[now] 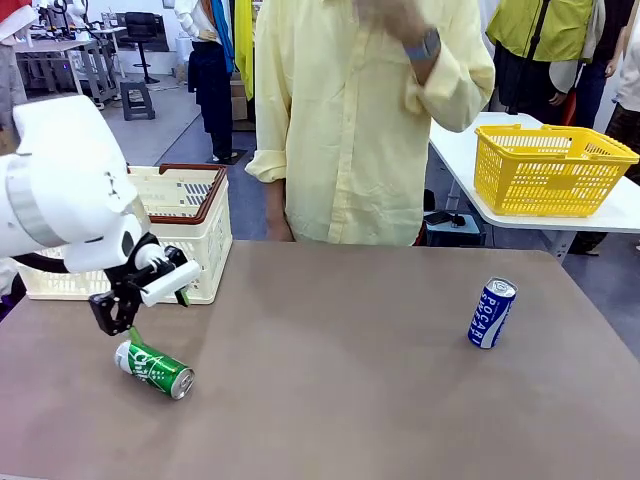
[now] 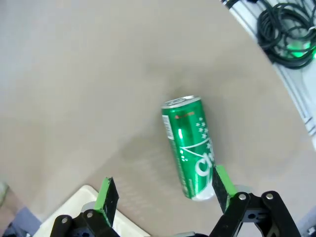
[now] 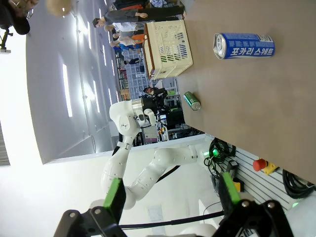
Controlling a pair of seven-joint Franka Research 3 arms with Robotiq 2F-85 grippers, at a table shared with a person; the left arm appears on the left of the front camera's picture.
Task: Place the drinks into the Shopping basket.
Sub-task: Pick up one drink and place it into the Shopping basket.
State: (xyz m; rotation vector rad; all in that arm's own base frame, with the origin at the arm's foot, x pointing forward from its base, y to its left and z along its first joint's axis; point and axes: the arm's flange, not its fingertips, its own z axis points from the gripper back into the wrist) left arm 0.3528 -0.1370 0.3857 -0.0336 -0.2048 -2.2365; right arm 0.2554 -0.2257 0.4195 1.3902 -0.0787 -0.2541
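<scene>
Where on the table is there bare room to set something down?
Widest bare patch: the middle of the table, between the lying green can and the upright blue can. The near edge is bare too. Crowded: the left side, where the open left gripper hangs over the green can beside the Shopping basket.

I work in a robotics lab, staged a bit like a shop. My brown counter (image 1: 350, 400) stands on a grey hall floor (image 1: 172, 125) beside a white table (image 1: 455, 150) bearing a yellow mesh basket (image 1: 548, 172); a cream Shopping basket (image 1: 205, 240) sits on mine. Cables (image 2: 284, 34) and a red stop button (image 3: 260, 164) line the counter's edge, and people (image 1: 545, 40) stand farther off.
</scene>
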